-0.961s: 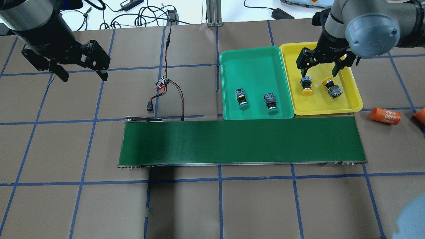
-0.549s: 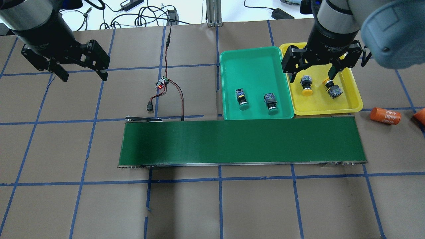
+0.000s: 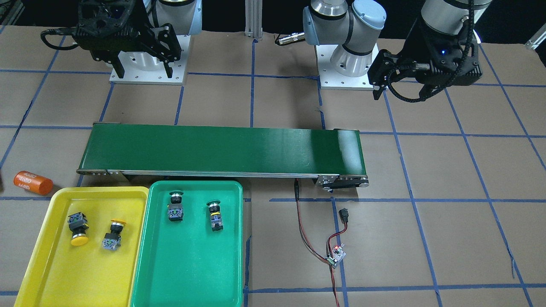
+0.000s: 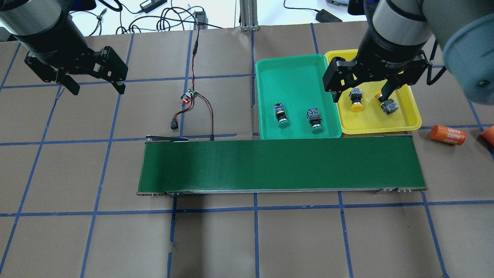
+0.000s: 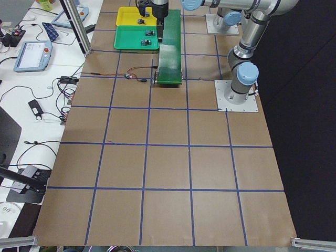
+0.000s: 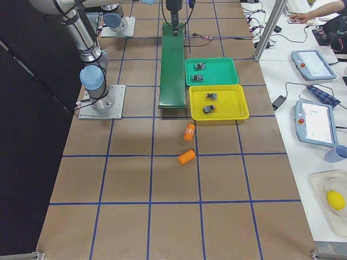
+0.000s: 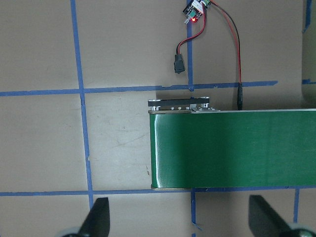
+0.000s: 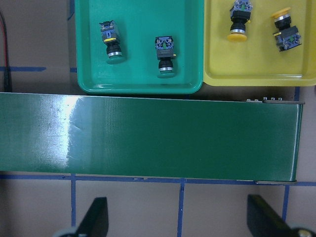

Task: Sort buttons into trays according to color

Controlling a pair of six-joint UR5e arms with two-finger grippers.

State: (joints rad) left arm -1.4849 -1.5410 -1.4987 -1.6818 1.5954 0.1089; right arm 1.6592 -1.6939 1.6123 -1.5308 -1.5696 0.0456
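Two green mushroom-capped buttons (image 4: 282,116) lying in glossy round-cornered green tray (image 4: 297,67), two yellow-capped buttons (image 4: 356,101) in adjoining yellow tray (image 4: 386,122); left gripper (image 4: 98,89) and right gripper (image 4: 359,95) empty, jaws wide apart.

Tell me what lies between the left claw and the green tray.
In the overhead view, a small wired circuit board with a red light lies between the left claw and the green tray.
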